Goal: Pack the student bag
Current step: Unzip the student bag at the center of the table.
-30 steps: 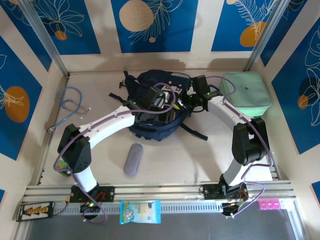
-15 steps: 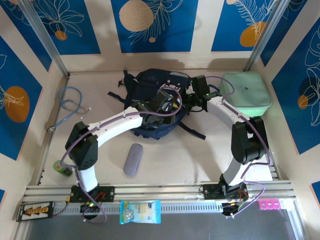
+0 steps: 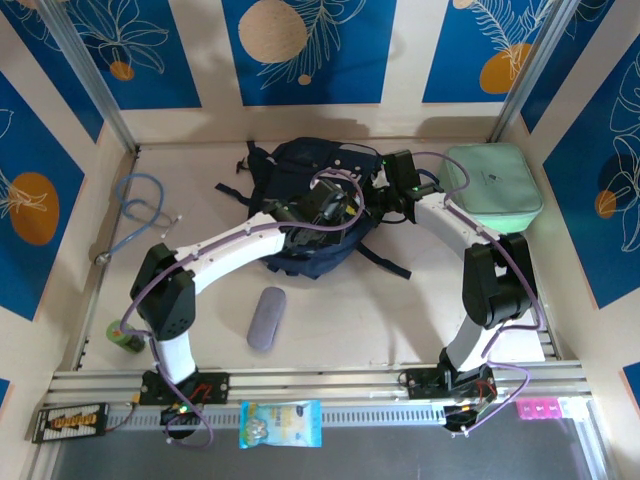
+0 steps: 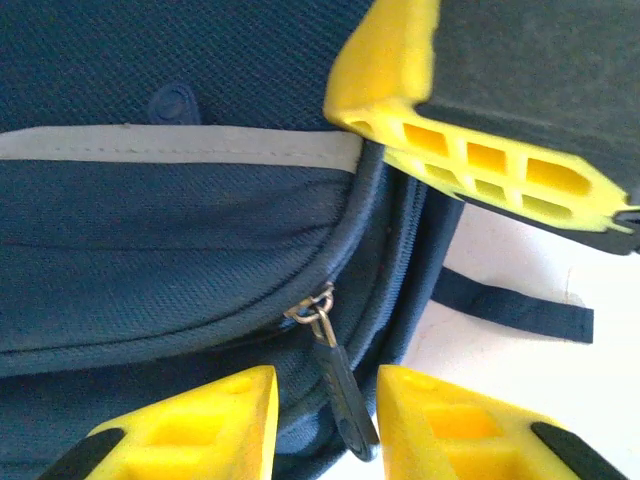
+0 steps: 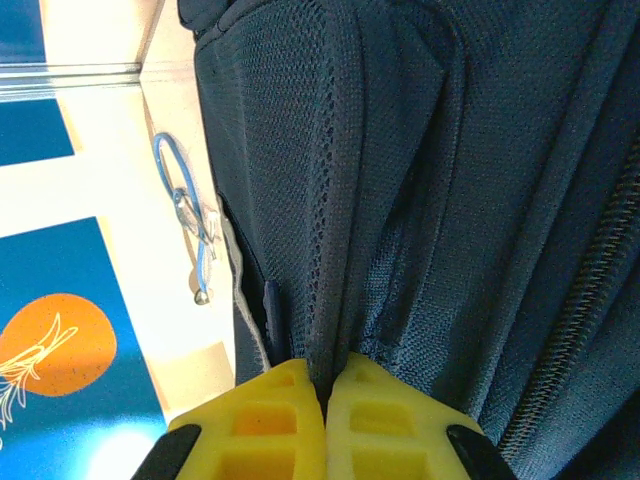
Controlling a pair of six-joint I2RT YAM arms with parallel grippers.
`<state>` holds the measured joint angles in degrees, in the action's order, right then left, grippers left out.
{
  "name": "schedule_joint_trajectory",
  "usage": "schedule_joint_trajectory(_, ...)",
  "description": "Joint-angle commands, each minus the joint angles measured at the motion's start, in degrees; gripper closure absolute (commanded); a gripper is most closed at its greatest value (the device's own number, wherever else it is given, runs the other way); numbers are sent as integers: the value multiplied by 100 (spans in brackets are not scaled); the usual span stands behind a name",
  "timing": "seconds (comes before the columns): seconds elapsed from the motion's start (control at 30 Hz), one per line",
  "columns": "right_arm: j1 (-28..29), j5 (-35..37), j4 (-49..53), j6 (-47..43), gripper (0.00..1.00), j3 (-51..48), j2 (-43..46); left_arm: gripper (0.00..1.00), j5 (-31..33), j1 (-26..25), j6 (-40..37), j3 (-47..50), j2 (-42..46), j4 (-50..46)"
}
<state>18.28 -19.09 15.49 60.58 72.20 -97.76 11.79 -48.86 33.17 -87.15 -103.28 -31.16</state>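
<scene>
The student bag (image 3: pixel 300 160), dark navy with a grey trim stripe (image 4: pixel 180 145), lies at the back middle of the table. My left gripper (image 3: pixel 325 205) hovers over its front. In the left wrist view the jaws (image 4: pixel 327 420) stand apart with the bag's black zipper pull (image 4: pixel 345 395) hanging in the gap, close to the right-hand finger and not pinched. My right gripper (image 3: pixel 378 195) is at the bag's right side. Its yellow fingers (image 5: pixel 326 400) are shut on a fold of the navy mesh fabric (image 5: pixel 400 180).
A mint green zip case (image 3: pixel 495 180) sits at the back right. A grey-purple oblong case (image 3: pixel 267 318) lies in front of the bag. A blue cable (image 3: pixel 140 210) is at the left. A snack packet (image 3: pixel 281 423) rests on the front rail, and a green item (image 3: pixel 125 337) by the left arm.
My left arm has swung right and farther over the bag, uncovering the green item. Over the last half second it barely moves. The right arm keeps its hold.
</scene>
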Motion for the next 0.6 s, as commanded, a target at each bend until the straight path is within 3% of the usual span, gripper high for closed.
schedule_joint_trajectory(0.0,-30,-288,-219,27,98,-44,2,66,218,22,74,-94,158,-101)
schedule_joint_trajectory(0.23,-57,-330,-256,51,98,-93,5,65,126,35,8,-406,-256,-251)
schedule_joint_trajectory(0.57,-88,-358,-283,88,98,-114,15,78,265,35,41,-443,-334,-434)
